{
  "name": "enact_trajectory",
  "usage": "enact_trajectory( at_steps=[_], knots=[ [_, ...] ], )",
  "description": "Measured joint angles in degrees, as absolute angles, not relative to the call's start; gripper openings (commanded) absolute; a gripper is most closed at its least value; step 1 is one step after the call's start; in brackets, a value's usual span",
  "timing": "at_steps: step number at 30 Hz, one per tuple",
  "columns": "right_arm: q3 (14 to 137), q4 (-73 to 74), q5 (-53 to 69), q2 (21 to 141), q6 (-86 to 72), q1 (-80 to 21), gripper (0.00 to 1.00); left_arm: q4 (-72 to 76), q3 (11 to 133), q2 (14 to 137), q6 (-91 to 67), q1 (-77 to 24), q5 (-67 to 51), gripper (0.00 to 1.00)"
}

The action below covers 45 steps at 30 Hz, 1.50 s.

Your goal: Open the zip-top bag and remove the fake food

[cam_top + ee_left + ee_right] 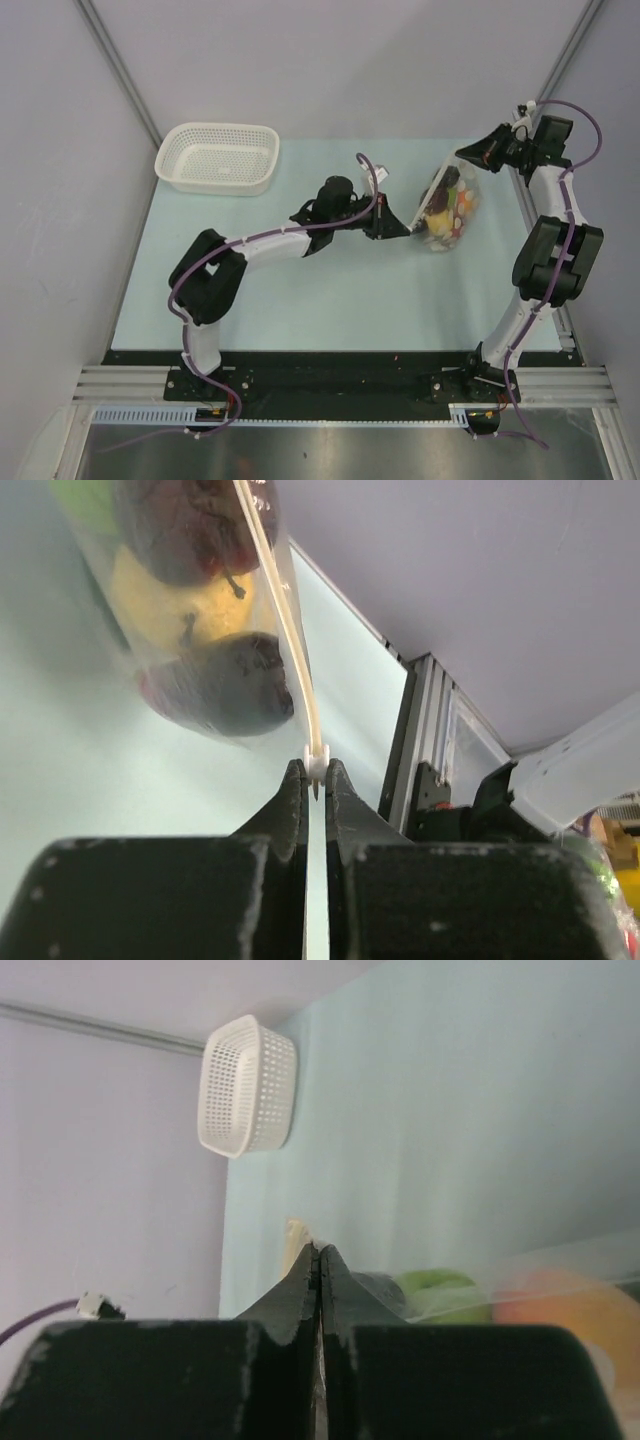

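While the right end effector (463, 152) pinches the upper corner of the zip-top bag (452, 208) near the far right corner of the worktop (300, 300), the left end effector (315, 776) is pressed together on the white slider (317, 762) at the lower end of the zip strip (276, 595). That strip stretches straight between them, slanting toward that corner, with the fake food (185, 600) bulging beneath. Slider travel would likely follow this line toward the right end effector. I cannot tell whether the zip is parted.
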<state>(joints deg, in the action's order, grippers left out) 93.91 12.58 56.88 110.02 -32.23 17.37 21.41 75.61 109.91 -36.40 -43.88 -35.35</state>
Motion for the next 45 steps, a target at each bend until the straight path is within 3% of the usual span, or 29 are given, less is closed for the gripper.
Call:
enact_trajectory(
  at_steps=[1,3,6,9,13,14,20,23,27,29,30,34,35,36,38,42,43,44,45],
  knots=[
    [95.44,15.97,55.61,110.39,-31.38,17.19,0.23,20.84,75.66,109.36,-36.88,-44.73,-33.95,0.00],
    [98.02,22.39,52.29,110.83,-29.74,16.53,0.26,18.00,77.03,109.06,-38.41,-45.91,-32.08,0.00],
    [102.04,31.53,45.71,111.24,-26.70,15.57,0.43,11.62,81.71,110.08,-41.69,-47.13,-30.52,0.00],
    [105.12,39.90,39.57,111.22,-24.86,15.31,0.63,8.21,85.84,111.50,-43.92,-47.94,-29.54,0.00],
    [109.60,50.33,29.87,111.04,-23.35,15.22,0.98,4.78,90.45,113.40,-45.67,-48.66,-28.49,0.00],
    [110.06,51.99,27.62,110.67,-23.11,15.18,1.00,4.49,91.22,113.80,-46.17,-48.77,-28.32,0.00],
    [107.33,58.48,18.41,104.38,-22.65,11.44,0.98,2.55,94.67,116.18,-47.66,-49.54,-27.38,0.00],
    [105.91,60.12,15.92,101.43,-22.65,8.23,0.93,2.17,96.03,117.23,-48.05,-50.04,-27.31,0.00],
    [105.84,60.25,13.26,100.03,-22.28,6.07,0.62,1.93,96.14,117.36,-48.07,-50.61,-27.31,0.00],
    [105.58,60.12,12.71,99.90,-22.13,6.33,0.58,1.87,96.14,117.36,-48.05,-50.74,-27.29,0.00],
    [104.71,59.86,12.47,99.81,-22.26,6.44,0.48,1.69,96.14,117.36,-48.03,-50.78,-27.29,0.00],
    [100.49,59.59,12.14,99.74,-22.37,6.57,0.42,0.69,96.14,117.36,-47.99,-50.76,-27.29,0.01],
    [99.20,59.48,12.01,99.72,-22.37,6.39,0.25,0.34,96.20,117.36,-47.97,-50.78,-27.31,0.00],
    [97.76,59.09,11.99,99.72,-22.41,6.20,0.16,0.05,96.25,117.36,-47.90,-50.78,-27.33,0.00],
    [96.33,58.87,11.99,99.72,-22.26,5.98,0.07,-0.78,96.60,117.38,-47.55,-50.78,-27.40,0.04],
    [96.20,58.74,11.20,98.91,-21.47,5.10,0.05,-3.97,98.39,117.38,-44.75,-50.76,-27.16,0.01],
    [96.20,58.76,10.72,98.37,-21.06,4.91,0.10,-5.13,99.24,117.38,-43.68,-50.76,-27.09,0.00],
    [96.20,58.76,10.26,97.78,-20.69,4.71,0.28,-6.04,100.03,117.38,-42.74,-50.78,-27.05,0.00],
    [96.20,58.78,9.91,97.19,-20.43,4.58,0.37,-6.81,100.73,117.38,-41.89,-50.76,-27.05,0.00]
  ],
)
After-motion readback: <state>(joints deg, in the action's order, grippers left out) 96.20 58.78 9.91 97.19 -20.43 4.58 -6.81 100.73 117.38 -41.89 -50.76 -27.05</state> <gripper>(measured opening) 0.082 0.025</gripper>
